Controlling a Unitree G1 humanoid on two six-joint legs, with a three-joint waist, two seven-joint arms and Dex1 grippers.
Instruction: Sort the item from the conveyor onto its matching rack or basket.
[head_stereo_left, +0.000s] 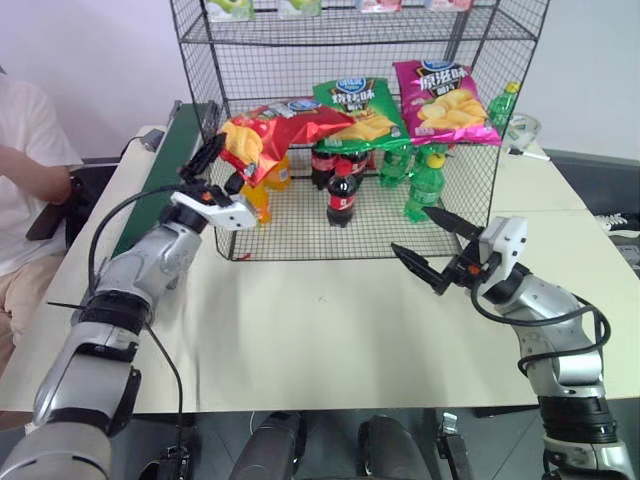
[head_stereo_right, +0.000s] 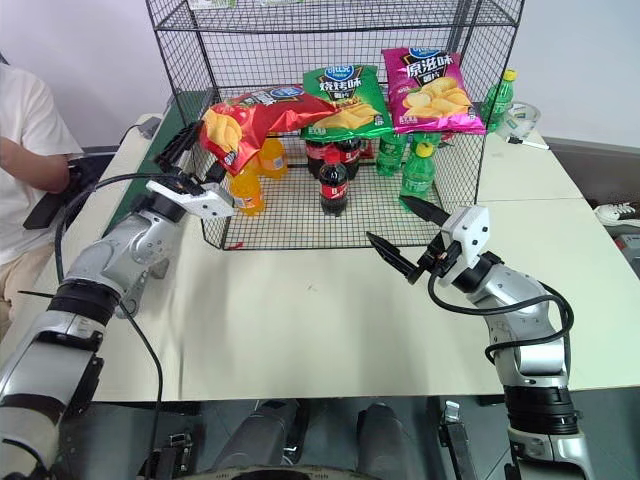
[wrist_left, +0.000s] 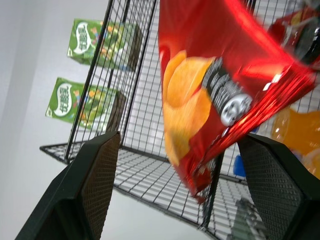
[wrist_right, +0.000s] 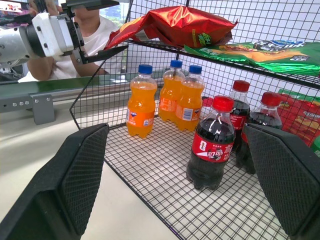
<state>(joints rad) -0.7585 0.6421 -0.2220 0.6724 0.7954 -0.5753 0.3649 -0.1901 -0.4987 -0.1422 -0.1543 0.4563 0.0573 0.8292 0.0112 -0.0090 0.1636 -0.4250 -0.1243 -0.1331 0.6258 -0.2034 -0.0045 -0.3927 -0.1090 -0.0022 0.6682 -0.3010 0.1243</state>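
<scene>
The item, a red chip bag (head_stereo_left: 272, 128), lies on the rack's (head_stereo_left: 300, 55) middle shelf, its end drooping over the front left corner. My left gripper (head_stereo_left: 218, 168) is open at that corner. Its fingers (wrist_left: 95, 180) straddle the bag's hanging end (wrist_left: 200, 100) without pinching it. The dark green conveyor (head_stereo_left: 152, 190) runs along the table's left side, behind my left arm. My right gripper (head_stereo_left: 410, 230) hovers open and empty above the table, in front of the rack's right half.
A green chip bag (head_stereo_left: 360, 105) and a magenta bag (head_stereo_left: 440, 100) share the shelf. Orange (head_stereo_left: 262, 195), cola (head_stereo_left: 341, 195) and green bottles (head_stereo_left: 425, 185) stand on the bottom grid. A seated person (head_stereo_left: 25, 170) is at far left. Green cartons (wrist_left: 100, 42) sit on upper shelves.
</scene>
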